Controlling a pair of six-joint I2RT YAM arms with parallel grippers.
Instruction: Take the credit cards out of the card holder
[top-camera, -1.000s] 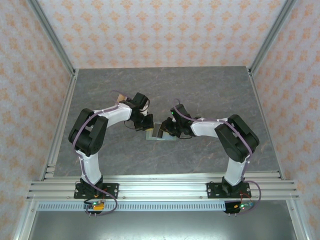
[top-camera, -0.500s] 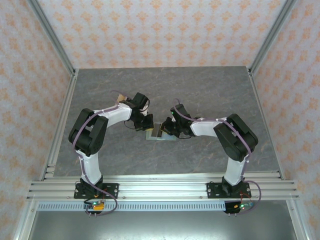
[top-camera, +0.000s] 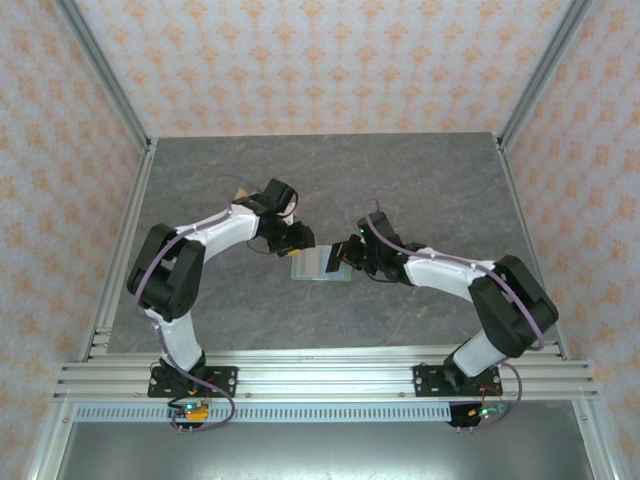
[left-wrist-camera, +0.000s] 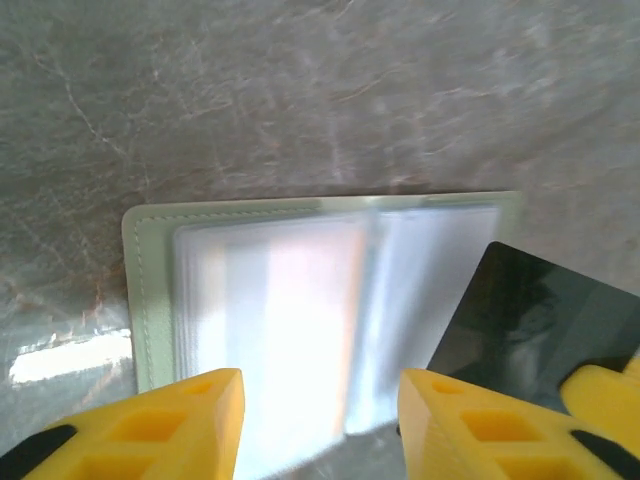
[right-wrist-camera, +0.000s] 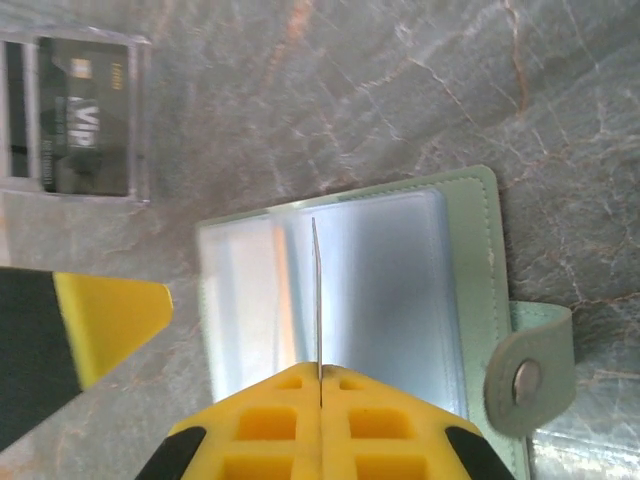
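A dark card (left-wrist-camera: 520, 320) was pinched edge-on by the closed right fingers (right-wrist-camera: 290, 425) over the open card holder (right-wrist-camera: 470, 260); the left fingers (left-wrist-camera: 190, 425) were parted, seemingly empty

grn card holder (left-wrist-camera: 148, 300), blk card (left-wrist-camera: 530, 320)

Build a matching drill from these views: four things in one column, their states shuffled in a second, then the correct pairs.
Column one
1. sage-green bifold card holder
2. thin dark rectangular credit card
3. left gripper
4. right gripper

Column two
A. shut on the dark card
B. lying open on the grey marbled table
C. fingers apart, nothing gripped
D. pinched edge-on over the holder's clear sleeves

Pairs: 1-B, 2-D, 3-C, 4-A
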